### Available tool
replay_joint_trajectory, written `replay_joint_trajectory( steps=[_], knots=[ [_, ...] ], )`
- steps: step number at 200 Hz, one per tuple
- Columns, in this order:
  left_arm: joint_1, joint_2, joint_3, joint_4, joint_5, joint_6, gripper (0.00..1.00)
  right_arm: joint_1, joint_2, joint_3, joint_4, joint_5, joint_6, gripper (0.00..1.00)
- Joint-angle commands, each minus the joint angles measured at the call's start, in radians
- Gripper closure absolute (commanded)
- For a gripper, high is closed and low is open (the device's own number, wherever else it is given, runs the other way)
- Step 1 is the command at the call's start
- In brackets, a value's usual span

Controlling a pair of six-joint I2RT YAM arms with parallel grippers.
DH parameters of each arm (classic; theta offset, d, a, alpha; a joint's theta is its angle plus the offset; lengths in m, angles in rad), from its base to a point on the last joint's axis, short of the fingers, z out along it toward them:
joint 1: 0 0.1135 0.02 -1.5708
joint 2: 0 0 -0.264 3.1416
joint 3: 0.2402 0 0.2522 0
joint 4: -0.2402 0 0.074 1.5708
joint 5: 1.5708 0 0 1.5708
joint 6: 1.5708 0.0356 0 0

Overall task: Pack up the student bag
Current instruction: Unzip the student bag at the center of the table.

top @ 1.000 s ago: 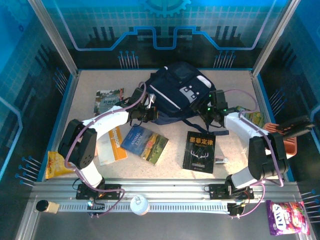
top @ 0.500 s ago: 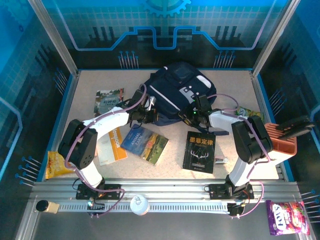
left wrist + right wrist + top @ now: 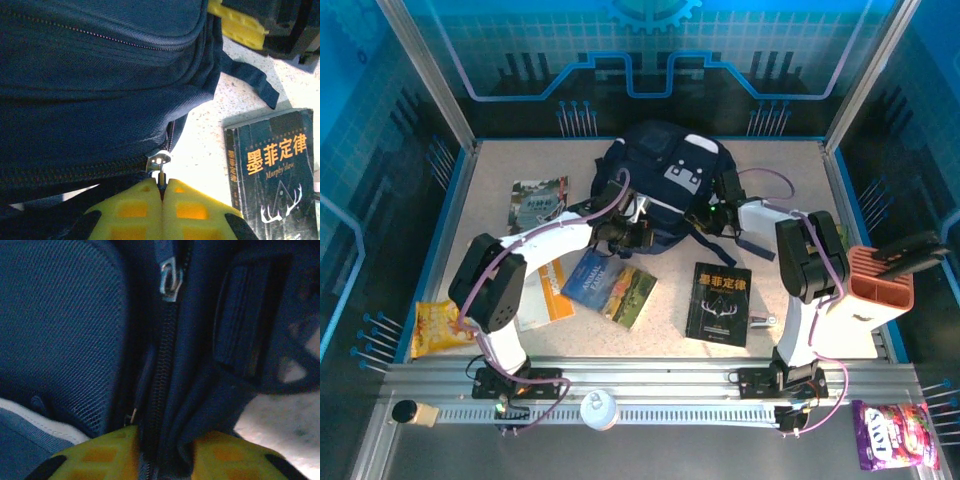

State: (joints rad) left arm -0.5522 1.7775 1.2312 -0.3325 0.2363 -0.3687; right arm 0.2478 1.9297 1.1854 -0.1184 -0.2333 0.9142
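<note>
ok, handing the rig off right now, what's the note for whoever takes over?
Grippers: left gripper is shut on a zip pull at the bag's near edge. The right gripper is open around a fold of bag fabric beside a zip.
Things: the bag sits at the back of the table. The black book, blue book and green book lie outside it.
Done: left grip set.
Left: open the zip, load the books. How far the zip is open cannot be told.
</note>
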Motion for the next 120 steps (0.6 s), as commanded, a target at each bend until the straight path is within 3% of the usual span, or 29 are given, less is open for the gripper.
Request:
replay_joint_trajectory(
  steps=[1,52,83,120],
  knots=[
    [-0.012,0.019,0.060,-0.038,0.061,-0.027,1.00,-0.034,-0.072,-0.026,0.027,0.033,-0.026,0.61],
    [-0.017,0.041,0.108,-0.069,0.086,-0.033,1.00,-0.004,-0.314,-0.248,0.053,-0.011,0.204,0.40],
    [-0.018,0.058,0.132,-0.074,0.092,-0.037,1.00,0.060,-0.382,-0.321,0.037,0.061,0.384,0.36],
    [-0.019,0.064,0.139,-0.083,0.092,-0.036,1.00,0.105,-0.332,-0.312,0.073,0.050,0.500,0.36]
  ],
)
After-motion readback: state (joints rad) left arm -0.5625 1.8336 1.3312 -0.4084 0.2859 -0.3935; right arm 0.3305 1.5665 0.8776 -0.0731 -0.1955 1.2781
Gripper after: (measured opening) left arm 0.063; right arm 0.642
